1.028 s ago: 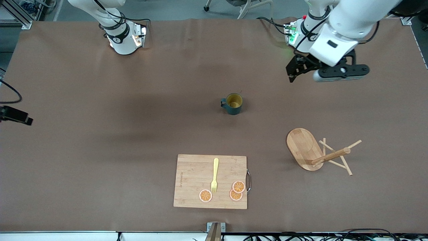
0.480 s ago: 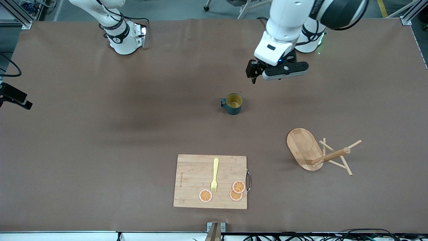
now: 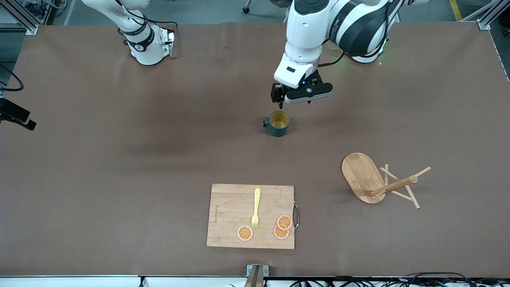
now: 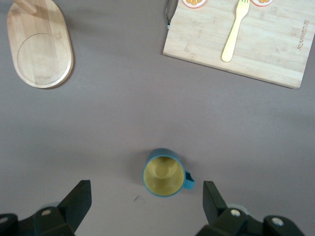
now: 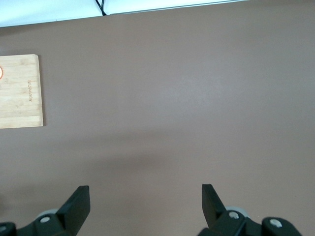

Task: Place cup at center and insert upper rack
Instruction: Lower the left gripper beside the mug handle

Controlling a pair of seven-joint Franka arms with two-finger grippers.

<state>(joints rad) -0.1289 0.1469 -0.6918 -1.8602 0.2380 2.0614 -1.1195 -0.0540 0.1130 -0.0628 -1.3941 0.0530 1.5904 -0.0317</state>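
The cup, dark teal with a yellow inside, stands upright near the table's middle, its handle toward the right arm's end. My left gripper hangs open and empty in the air well above the cup's rim on the robots' side. In the left wrist view the cup lies well below the open gripper, slightly ahead of the gap between the fingers. The upper rack, a wooden mug tree, stands upright on its base toward the left arm's end; its oval base shows in the left wrist view. My right gripper is open and empty over bare table.
A rectangular bamboo cutting board lies nearer the front camera than the cup, with a yellow fork and three orange slices on it. Its corner shows in the right wrist view.
My left arm has swung from its own end of the table toward the middle and come down over the cup. The cup and the rack have not moved.
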